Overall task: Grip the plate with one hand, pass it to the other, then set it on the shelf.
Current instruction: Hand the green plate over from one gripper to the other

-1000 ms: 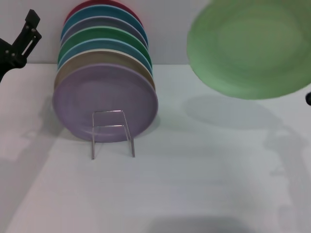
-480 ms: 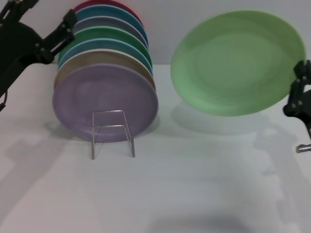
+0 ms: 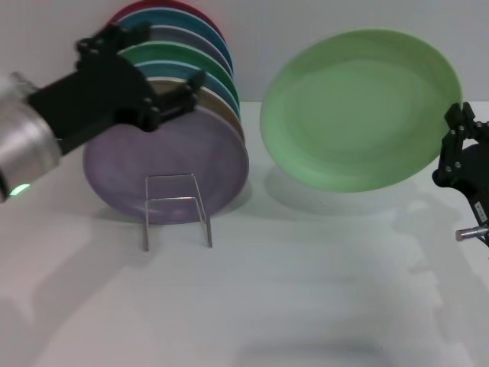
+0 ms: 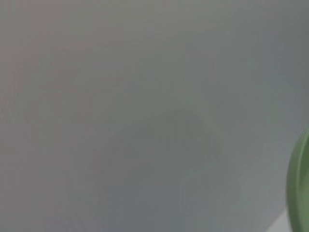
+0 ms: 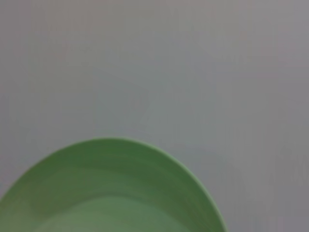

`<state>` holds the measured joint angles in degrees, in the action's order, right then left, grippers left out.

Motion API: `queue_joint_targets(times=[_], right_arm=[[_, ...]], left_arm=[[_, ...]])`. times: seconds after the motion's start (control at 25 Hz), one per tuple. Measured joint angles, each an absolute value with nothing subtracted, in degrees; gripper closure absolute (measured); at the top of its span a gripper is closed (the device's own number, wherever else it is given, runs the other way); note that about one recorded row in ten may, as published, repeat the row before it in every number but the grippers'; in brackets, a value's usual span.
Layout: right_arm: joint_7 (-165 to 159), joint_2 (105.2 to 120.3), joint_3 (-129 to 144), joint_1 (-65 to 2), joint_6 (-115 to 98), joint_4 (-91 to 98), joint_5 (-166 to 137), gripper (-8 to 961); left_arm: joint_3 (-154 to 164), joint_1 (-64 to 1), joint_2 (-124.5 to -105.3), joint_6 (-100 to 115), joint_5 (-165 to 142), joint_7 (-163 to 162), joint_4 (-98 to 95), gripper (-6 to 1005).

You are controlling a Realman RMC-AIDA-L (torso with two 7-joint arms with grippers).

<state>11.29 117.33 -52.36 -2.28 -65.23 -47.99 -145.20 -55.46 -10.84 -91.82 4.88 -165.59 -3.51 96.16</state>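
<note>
The light mint-green plate (image 3: 359, 107) hangs tilted in the air at the right, above the table. My right gripper (image 3: 458, 131) is shut on its right rim. Its left rim shows in the left wrist view (image 4: 301, 188), and the plate fills the lower part of the right wrist view (image 5: 111, 193). My left gripper (image 3: 172, 61) reaches in from the left, in front of the stacked plates, with its fingers open and nothing between them. It is well apart from the plate. The shelf (image 3: 177, 206), a thin wire rack, stands at the left with its front loop bare.
Several coloured plates lean upright in the rack, a lavender one (image 3: 164, 164) in front. A pale wall rises right behind them. The white table (image 3: 306, 290) spreads in front and to the right.
My left arm has swung in to the right, from the far left edge to in front of the stacked plates. The right gripper and the plate have come down and a little to the left.
</note>
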Motion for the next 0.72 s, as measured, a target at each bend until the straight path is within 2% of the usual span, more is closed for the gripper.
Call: queue_joint_targets(times=[0.04,0.12,0.16,0.2,0.28,0.32,0.36,0.4,0.44,0.48,0.52,0.72], right_arm=[[11.29,117.33,-52.36,-2.28,-65.23,-47.99,-145.20,924],[11.25,117.27,-52.40,-2.47,-64.61,-47.97,-145.20,922],[11.22,117.25,-52.43,-2.55,-64.43,-47.97,-145.20,921],[10.96,117.19,-52.45,-2.69,-64.25,-47.89,-145.20,920],[10.84,117.18,-52.46,-2.74,-64.22,-47.82,-145.20,918],[10.76,117.18,-52.46,-2.78,-64.21,-47.71,-145.20,917],[10.72,117.17,-52.44,-2.83,-64.21,-47.50,-145.20,916],[10.69,117.16,-52.32,-3.11,-64.22,-46.59,-145.20,915],[10.69,117.16,-52.32,-3.11,-64.22,-46.59,-145.20,914],[10.68,117.17,-52.22,-3.35,-64.25,-45.96,-145.20,913],[10.67,117.23,-52.15,-3.62,-64.36,-45.35,-145.20,913],[10.64,117.40,-52.05,-4.54,-64.55,-43.43,-145.44,908]], left_arm=[[-55.46,-10.84,-91.82,4.88,-165.59,-3.51,96.16,179],[-57.92,-10.23,-96.27,-5.35,-165.53,3.15,100.35,181],[-59.50,-9.84,-99.20,-10.55,-165.50,6.91,102.30,182],[-62.03,-9.08,-104.52,-17.80,-165.33,14.03,104.49,183],[-62.03,-9.08,-104.52,-17.80,-165.33,14.03,104.49,186],[-64.30,-8.36,-109.29,-22.80,-165.15,20.58,105.88,187],[-65.66,-8.03,-112.04,-25.79,-164.99,24.65,106.57,188],[-67.61,-7.64,-115.97,-29.89,-164.20,30.19,107.66,189],[-67.61,-7.64,-115.97,-29.89,-164.20,30.19,107.66,190],[-68.28,-7.54,-117.29,-31.74,-163.22,32.84,108.26,191],[-68.90,-7.54,-117.83,-32.88,-161.55,34.54,108.81,193],[-70.12,-8.15,-116.29,-34.31,-151.40,39.28,110.63,198]])
